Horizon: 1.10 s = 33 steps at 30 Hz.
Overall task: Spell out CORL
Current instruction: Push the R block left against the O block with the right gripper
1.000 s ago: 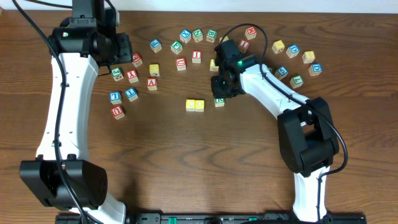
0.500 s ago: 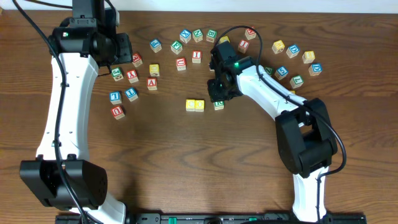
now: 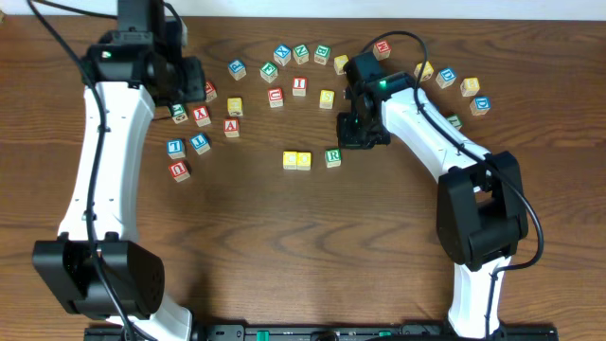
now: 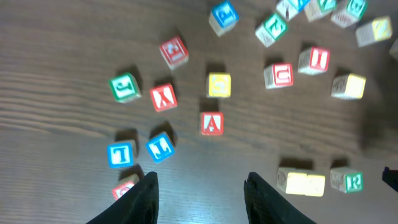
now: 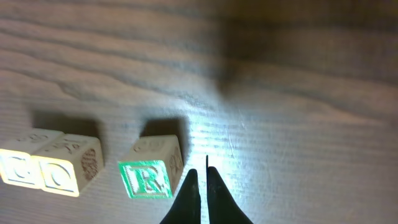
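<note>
The green R block [image 3: 333, 157] stood on the tabletop [image 3: 237, 246] just to the right of two yellow blocks [image 3: 296, 160], which touched each other. A small gap separated it from them, and the three made one row near the middle. Your right claw [image 5: 200, 186] was fully closed and held nothing, with its tips just beside the green R block on its right side. Your left claw [image 4: 200, 190] hung with its jaws apart and empty above the loose blocks [image 4: 163, 96] at the far left, among them a red A block [image 4: 212, 124].
</note>
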Each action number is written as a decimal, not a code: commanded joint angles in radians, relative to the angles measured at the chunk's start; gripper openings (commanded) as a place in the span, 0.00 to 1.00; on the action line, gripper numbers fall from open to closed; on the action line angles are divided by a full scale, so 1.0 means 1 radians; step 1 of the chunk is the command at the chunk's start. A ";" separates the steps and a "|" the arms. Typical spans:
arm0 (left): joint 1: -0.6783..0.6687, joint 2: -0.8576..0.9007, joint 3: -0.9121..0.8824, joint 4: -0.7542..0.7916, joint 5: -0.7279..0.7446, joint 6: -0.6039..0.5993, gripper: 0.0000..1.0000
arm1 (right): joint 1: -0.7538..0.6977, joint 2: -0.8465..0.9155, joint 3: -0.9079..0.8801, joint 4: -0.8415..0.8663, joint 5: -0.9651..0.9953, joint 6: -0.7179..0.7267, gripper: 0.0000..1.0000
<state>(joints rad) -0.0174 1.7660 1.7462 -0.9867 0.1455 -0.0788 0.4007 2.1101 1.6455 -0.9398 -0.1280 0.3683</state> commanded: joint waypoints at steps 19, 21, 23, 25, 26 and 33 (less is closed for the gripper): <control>-0.052 0.026 -0.051 0.028 0.004 -0.010 0.44 | 0.065 -0.027 -0.140 0.161 -0.005 0.037 0.02; -0.052 0.026 -0.051 0.027 0.004 -0.010 0.44 | 0.063 -0.027 -0.140 0.177 -0.005 0.035 0.03; -0.052 0.026 -0.051 0.027 0.004 -0.010 0.44 | 0.063 -0.027 -0.140 0.193 -0.005 0.035 0.04; -0.052 0.026 -0.051 0.027 0.004 -0.010 0.44 | 0.063 -0.027 -0.140 0.201 -0.005 0.035 0.05; -0.052 0.026 -0.051 0.027 0.004 -0.010 0.44 | 0.063 -0.027 -0.140 0.204 -0.005 0.034 0.05; -0.052 0.026 -0.051 0.027 0.004 -0.010 0.44 | 0.080 -0.027 -0.140 0.196 -0.006 0.028 0.05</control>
<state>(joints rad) -0.0677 1.7813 1.6955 -0.9611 0.1513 -0.0792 0.4549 2.1101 1.5097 -0.7391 -0.1349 0.4088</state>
